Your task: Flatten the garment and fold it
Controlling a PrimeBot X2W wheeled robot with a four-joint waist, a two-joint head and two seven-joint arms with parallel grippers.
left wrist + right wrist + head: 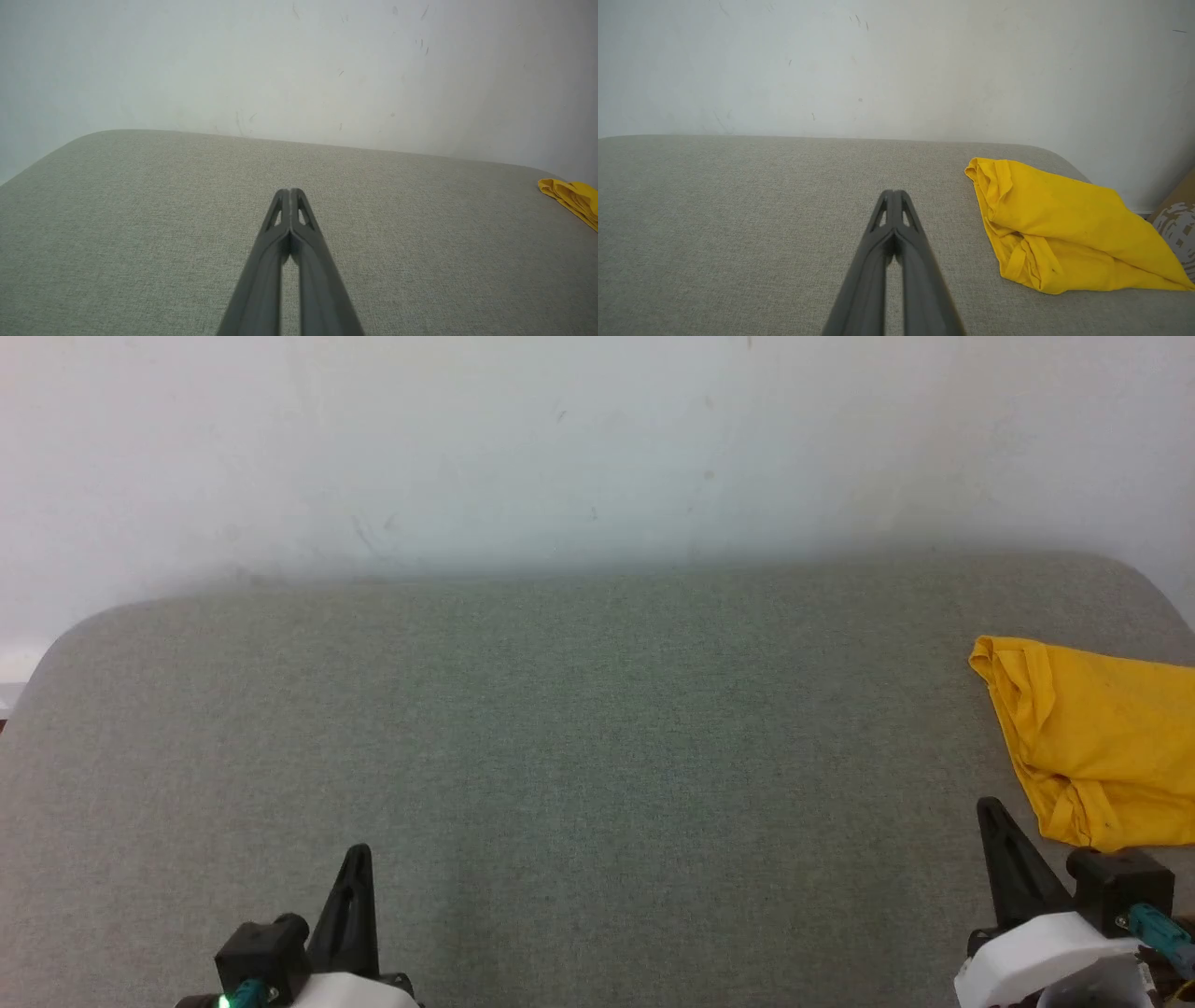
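Garment (1102, 747): yellow, bunched into a loose wrinkled heap w/ folds and a hem edge showing. It lies on the grey fabric-covered worktop (579, 728) at the right edge of the head view, mid-height, partly cut off by the frame. In the right wrist view it sits right of centre (1064, 224), near the worktop's rounded far corner. In the left wrist view a small bit of it shows at the far right edge (572, 198).

Left end effector (358, 859): lower left of the head view, over bare fabric, well apart from the garment. Wrist view shows its fingertips pressed together (290, 193), nothing between them.

Right end effector (990, 807): lower right of the head view, near the garment's lower edge, not touching. Tips closed against each other (893, 195), holding nothing.

White scuffed wall (560, 448) fills the top of each view behind the worktop. A brown object w/ pale pattern (1176, 219) is at the right edge of the right wrist view; can't tell what it is.
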